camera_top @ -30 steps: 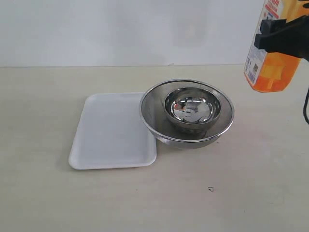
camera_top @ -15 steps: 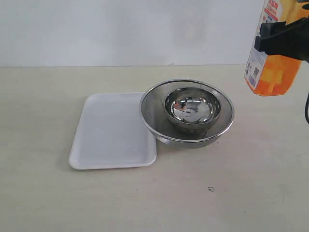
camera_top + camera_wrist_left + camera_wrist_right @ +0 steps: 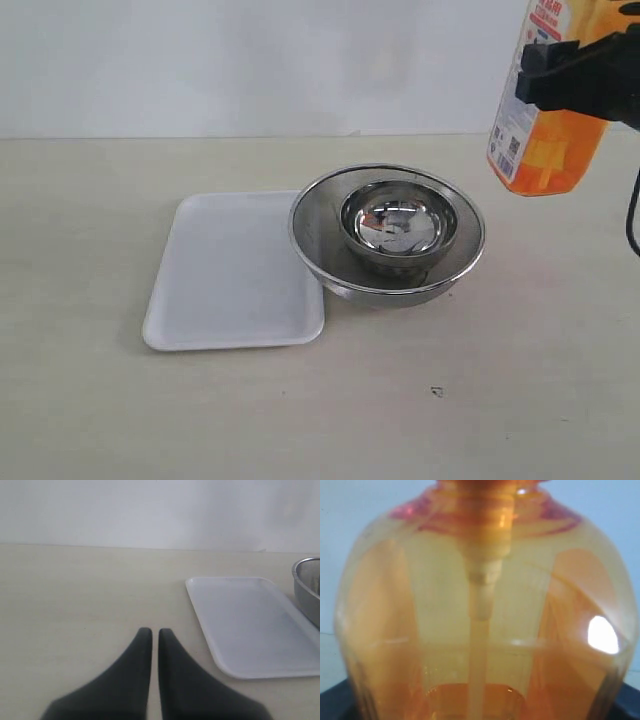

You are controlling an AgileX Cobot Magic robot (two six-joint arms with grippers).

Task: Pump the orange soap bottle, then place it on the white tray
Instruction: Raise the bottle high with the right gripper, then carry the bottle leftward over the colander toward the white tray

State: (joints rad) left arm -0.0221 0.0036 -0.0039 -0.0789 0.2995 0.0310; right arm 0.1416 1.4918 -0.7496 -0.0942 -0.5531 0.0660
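The orange soap bottle (image 3: pixel 545 150) hangs in the air at the upper right, above the table and right of the bowls, its top cut off by the frame edge. My right gripper (image 3: pixel 570 80) is shut on its middle. In the right wrist view the translucent bottle (image 3: pixel 480 620) fills the picture, with its white dip tube down the centre. The white tray (image 3: pixel 235 270) lies flat to the left of the bowls and holds nothing; the same tray (image 3: pixel 255 622) shows in the left wrist view. My left gripper (image 3: pixel 151 632) is shut and holds nothing, low over bare table beside the tray.
A large steel bowl (image 3: pixel 315 240) with a smaller steel bowl (image 3: pixel 400 222) inside it stands between the tray and the bottle, its rim touching the tray's right edge. The big bowl's rim (image 3: pixel 307 587) also shows in the left wrist view. A small dark speck (image 3: pixel 436 391) marks the table.
The right gripper has carried the bottle a little to the left, toward the bowls. Nothing else has moved.
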